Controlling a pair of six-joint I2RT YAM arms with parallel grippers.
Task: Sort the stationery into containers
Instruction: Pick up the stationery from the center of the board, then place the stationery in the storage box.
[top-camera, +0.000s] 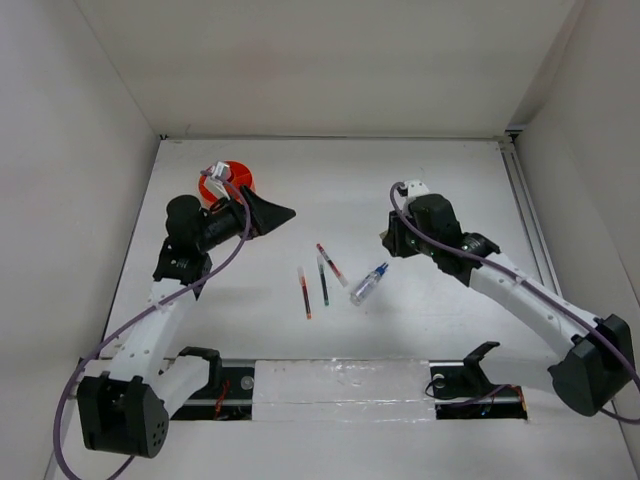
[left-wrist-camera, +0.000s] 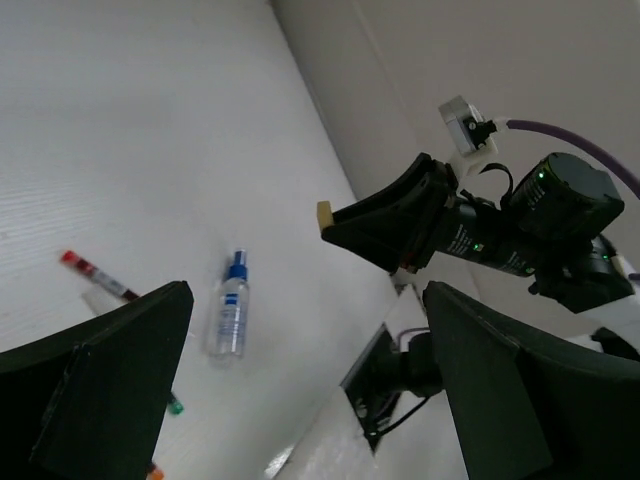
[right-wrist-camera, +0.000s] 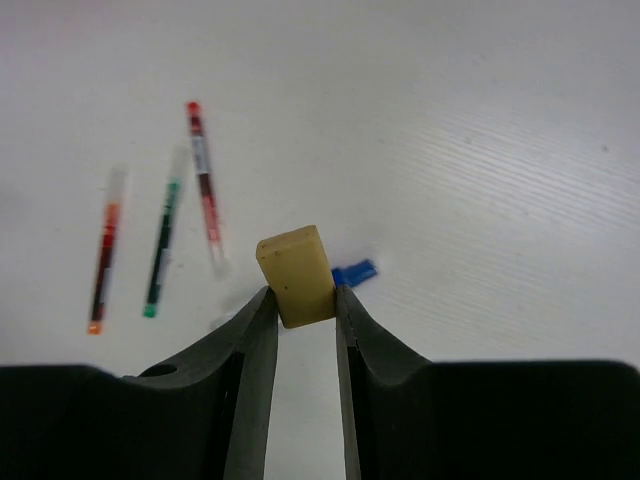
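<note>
My right gripper (right-wrist-camera: 300, 295) is shut on the tiny tan cube (right-wrist-camera: 294, 275) and holds it above the table; this shows in the top view (top-camera: 385, 240) and the left wrist view (left-wrist-camera: 324, 212) too. Below it lie a red pen (top-camera: 331, 264), a dark-green pen (top-camera: 323, 281), another red pen (top-camera: 304, 292) and the clear blue-capped bottle (top-camera: 368, 285). My left gripper (top-camera: 278, 213) is open and empty, raised just in front of the orange tub (top-camera: 237, 172), which it partly hides. The pink-capped bottle and the small white piece are not in view.
White walls close in the table on the left, back and right. A metal rail (top-camera: 530, 230) runs along the right edge. The arms' base bar with clear tape (top-camera: 340, 385) lies along the near edge.
</note>
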